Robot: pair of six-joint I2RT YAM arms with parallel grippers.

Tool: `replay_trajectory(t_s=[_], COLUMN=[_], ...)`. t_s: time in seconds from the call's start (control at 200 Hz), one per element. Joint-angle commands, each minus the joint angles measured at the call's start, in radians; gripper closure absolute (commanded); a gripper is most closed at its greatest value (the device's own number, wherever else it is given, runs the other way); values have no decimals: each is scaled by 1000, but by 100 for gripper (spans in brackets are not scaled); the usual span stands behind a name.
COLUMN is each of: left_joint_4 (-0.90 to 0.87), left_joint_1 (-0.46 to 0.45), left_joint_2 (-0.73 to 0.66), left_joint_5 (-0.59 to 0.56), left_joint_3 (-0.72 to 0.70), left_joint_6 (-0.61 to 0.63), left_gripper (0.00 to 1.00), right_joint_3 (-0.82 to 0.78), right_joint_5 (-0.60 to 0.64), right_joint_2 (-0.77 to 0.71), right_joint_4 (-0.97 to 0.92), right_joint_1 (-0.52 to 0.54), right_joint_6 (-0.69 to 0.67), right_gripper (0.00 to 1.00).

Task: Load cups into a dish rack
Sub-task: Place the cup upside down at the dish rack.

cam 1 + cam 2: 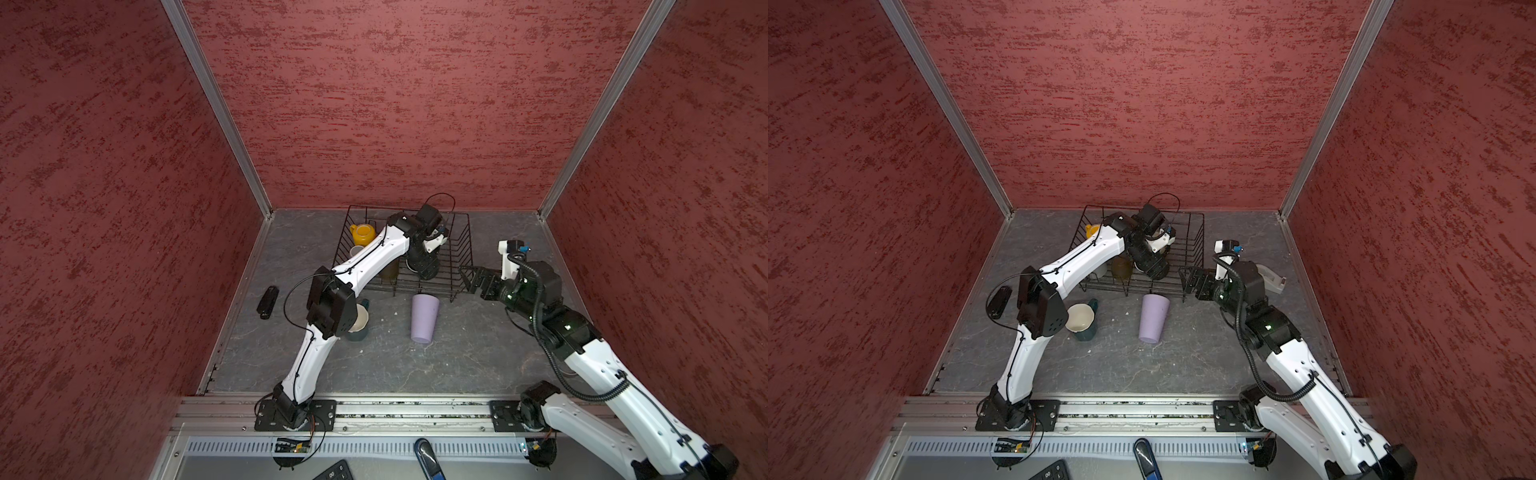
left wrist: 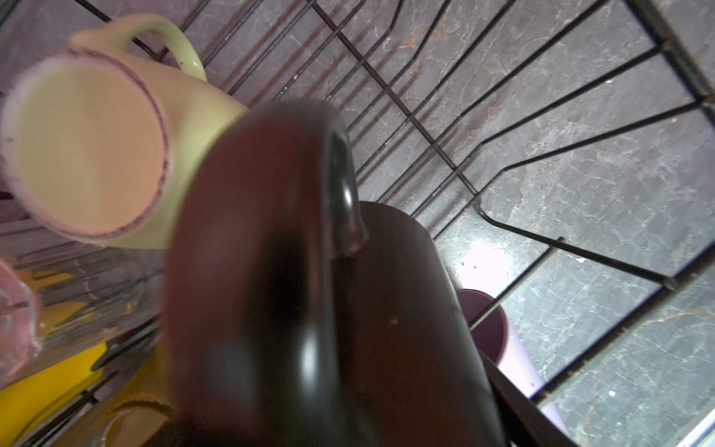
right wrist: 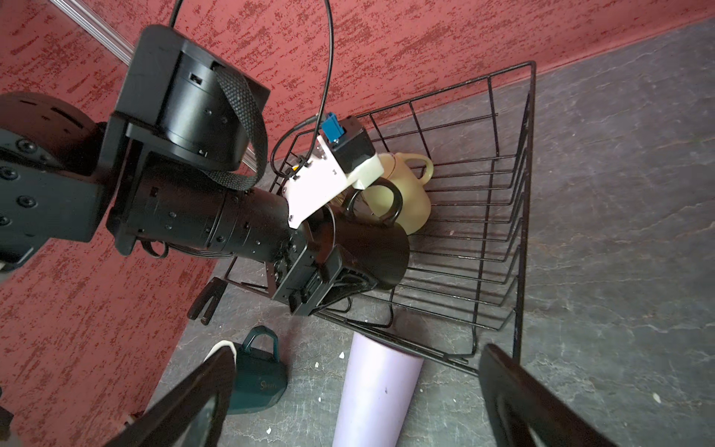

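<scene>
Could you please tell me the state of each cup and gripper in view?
black mug: held inside the dish rack.
left gripper: shut on the black mug.
right gripper: open, empty.
yellow mug: in the dish rack.
pale green mug: in the dish rack.
amber glass: in the dish rack.
lilac tumbler: on its side on the table.
teal mug: upright on the table.

One wire rack point(image 1: 462, 232). Seven cups in all.

Four are mugs:
- a black mug point(image 3: 373, 247) clamped in the jaws of the left gripper point(image 3: 337, 268)
- a pale green mug point(image 3: 411, 193) just beyond those jaws
- a yellow mug point(image 1: 364, 234)
- a teal mug point(image 3: 259, 379) ahead of the wide-apart jaws of the right gripper point(image 1: 467, 279)

Two are glasses: an amber glass point(image 1: 1121, 268) and a clear glass point(image 2: 77, 294).

One is a lilac tumbler point(image 1: 424, 318), also ahead of the right jaws.
</scene>
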Motion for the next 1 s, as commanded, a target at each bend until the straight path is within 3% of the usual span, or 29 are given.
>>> replay_trajectory(t_s=[0.0,0.341,0.641,0.997], left_joint_4=[-9,-105,-140,-124], left_joint_1=[1,8,16,21], left_joint_2=[22,81,131,155], left_joint_5=[-32,1,-38,-124], left_joint_3=[48,109,139,139], left_joint_6=[46,75,68,70], left_gripper=[100,100,100,90], right_joint_3=[-12,-18,-29,-29], right_joint_5=[20,16,10,2], right_joint_2=[-16,-12,-8,4], right_joint_4=[-1,9,19,29], right_joint_1=[-13,-17,-21,-22], right_joint_6=[-4,-3,0,5], right_gripper=[1,1,1,1])
